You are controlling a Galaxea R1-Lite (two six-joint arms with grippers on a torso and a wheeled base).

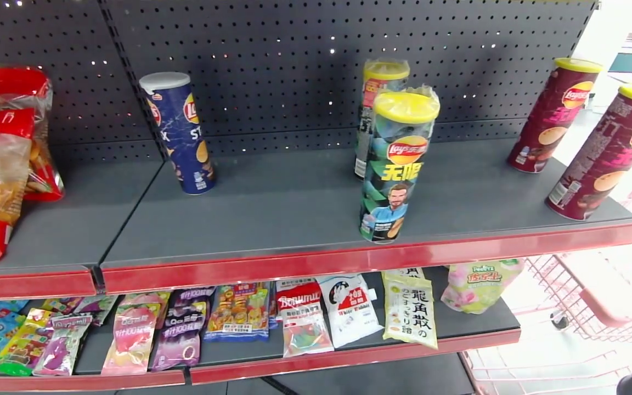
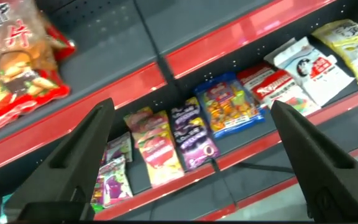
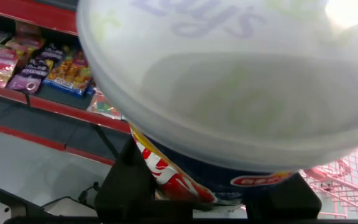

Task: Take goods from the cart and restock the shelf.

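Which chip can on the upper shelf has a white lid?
The blue can, standing alone at the left; the green cans and maroon cans have yellow lids.

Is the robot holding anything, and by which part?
The right gripper holds a clear-lidded chip can, fingers on its sides below the lid. The left gripper is open and empty.

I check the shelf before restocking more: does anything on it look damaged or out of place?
On the top shelf, crumpled film sticks up around the top of the front green can and the back green can. Nothing else stands out.
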